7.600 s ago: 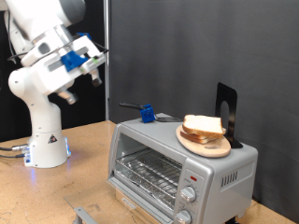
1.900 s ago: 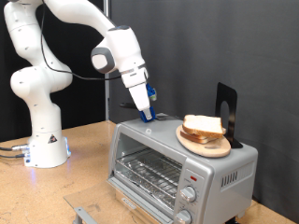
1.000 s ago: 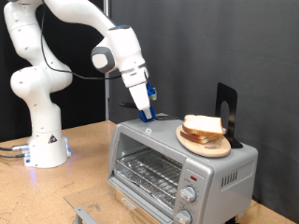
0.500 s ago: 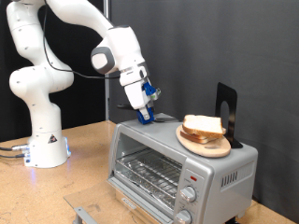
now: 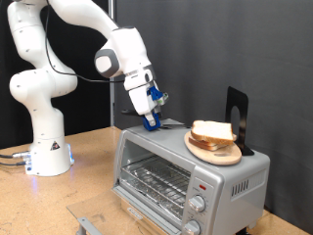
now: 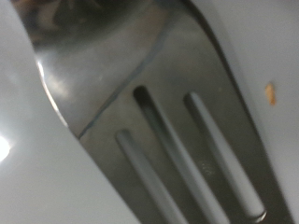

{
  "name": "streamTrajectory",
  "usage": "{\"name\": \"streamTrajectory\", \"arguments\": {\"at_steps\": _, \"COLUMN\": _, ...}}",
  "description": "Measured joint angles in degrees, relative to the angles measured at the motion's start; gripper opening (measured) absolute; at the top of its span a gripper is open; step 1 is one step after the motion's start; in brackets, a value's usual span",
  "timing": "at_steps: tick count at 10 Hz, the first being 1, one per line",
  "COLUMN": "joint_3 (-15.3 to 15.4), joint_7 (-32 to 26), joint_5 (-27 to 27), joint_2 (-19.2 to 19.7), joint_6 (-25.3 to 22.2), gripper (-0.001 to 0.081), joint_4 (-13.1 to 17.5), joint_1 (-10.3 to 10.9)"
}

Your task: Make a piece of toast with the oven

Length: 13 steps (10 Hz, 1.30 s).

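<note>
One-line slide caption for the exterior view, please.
Gripper at blue-handled utensil atop oven; bread waits on wooden plate.

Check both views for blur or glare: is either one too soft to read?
Exterior view: sharp and evenly lit; the oven, the bread on its plate and the tool over a blue-handled utensil all read clearly. Wrist view: far too close, a slotted metal blade soft and smeared, with a bright glare spot at one edge.

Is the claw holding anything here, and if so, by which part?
The claw seems to grip a slotted metal spatula by its blue handle block, just above the oven top.
</note>
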Motion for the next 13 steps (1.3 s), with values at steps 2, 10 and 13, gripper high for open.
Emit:
{"name": "streamTrajectory", "arguments": {"at_steps": 2, "joint_3": -0.1, "joint_7": -1.7, "joint_5": -0.3, "joint_2": -0.4, "joint_6": -0.5, "gripper": 0.0682, "joint_4": -0.3, "joint_1": 0.2}}
{"name": "streamTrajectory", "arguments": {"at_steps": 10, "joint_3": 0.0, "joint_7": -8.4, "joint_5": -3.0, "joint_2": -1.4, "joint_6": -2.7, "gripper": 0.0682, "joint_4": -0.8, "joint_1": -1.3}}
{"name": "streamTrajectory", "arguments": {"at_steps": 13, "joint_3": -0.2, "joint_7": -10.0, "joint_5": -4.1, "joint_2": -1.0, "joint_6": -2.7, "gripper": 0.0682, "joint_4": -0.7, "joint_1": -2.2}}
